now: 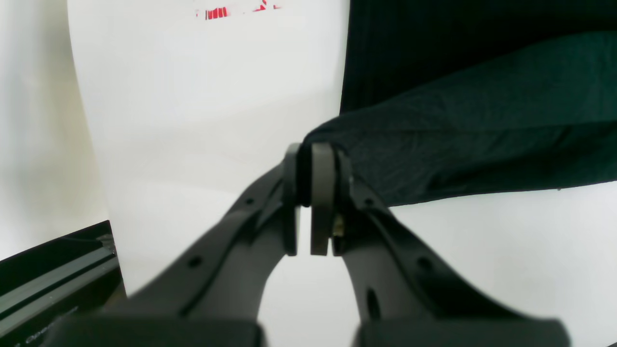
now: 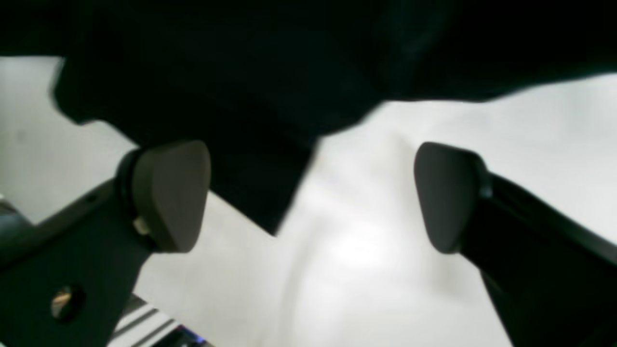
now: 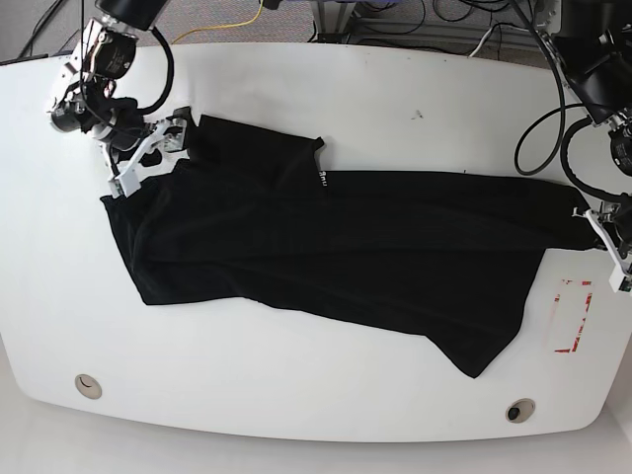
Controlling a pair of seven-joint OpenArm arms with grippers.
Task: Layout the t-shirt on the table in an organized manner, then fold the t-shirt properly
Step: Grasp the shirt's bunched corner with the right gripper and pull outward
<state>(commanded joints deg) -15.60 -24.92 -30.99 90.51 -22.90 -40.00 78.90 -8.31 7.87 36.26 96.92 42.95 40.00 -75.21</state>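
Note:
The black t-shirt point(image 3: 346, 237) lies spread out and rumpled across the white table point(image 3: 326, 79), long side running left to right. A bit of white print shows. My left gripper point(image 3: 595, 229) at the shirt's right end is shut on a fold of the cloth; the left wrist view shows the jaws point(image 1: 311, 193) pinching the t-shirt point(image 1: 482, 120) just above the table point(image 1: 217, 120). My right gripper point(image 3: 143, 153) is open over the shirt's upper left corner. In the right wrist view point(image 2: 308, 197) a corner of the t-shirt point(image 2: 241, 96) lies between the spread fingers point(image 2: 168, 193).
A red rectangle marking point(image 3: 575, 316) sits on the table just below the left gripper and also shows in the left wrist view point(image 1: 226, 12). Two grommet holes point(image 3: 89, 385) point(image 3: 520, 410) lie near the front edge. Cables point(image 3: 415, 20) run behind the table. A black rail point(image 1: 48, 274) shows at the table's side.

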